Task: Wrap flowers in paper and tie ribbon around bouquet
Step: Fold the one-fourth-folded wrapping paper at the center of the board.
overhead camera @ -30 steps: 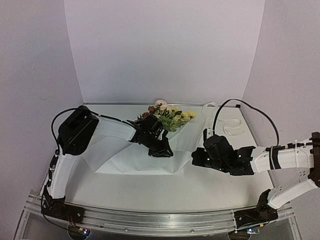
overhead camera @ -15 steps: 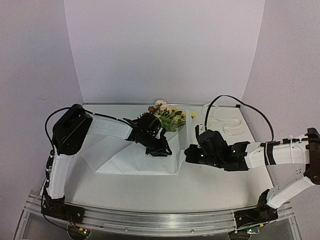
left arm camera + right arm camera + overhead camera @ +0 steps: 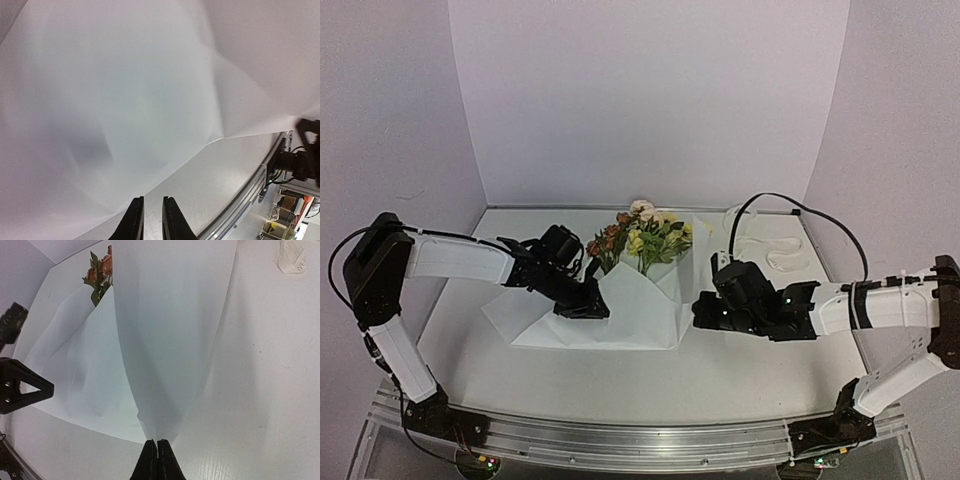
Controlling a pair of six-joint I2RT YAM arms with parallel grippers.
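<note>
a white panel [image 3: 650,100] stands behind the pale table [image 3: 620,385], lilac-tinted walls [image 3: 390,120] either side. soft light; an aluminium rail [image 3: 640,438] edges the near side.

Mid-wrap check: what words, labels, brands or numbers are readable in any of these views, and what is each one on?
Dark print on the ribbon, seen in the right wrist view: a few letters, too blurred to read.
Paper: no print visible.
Flowers: no tag or label visible.
Nothing else in the views carries readable text.
</note>
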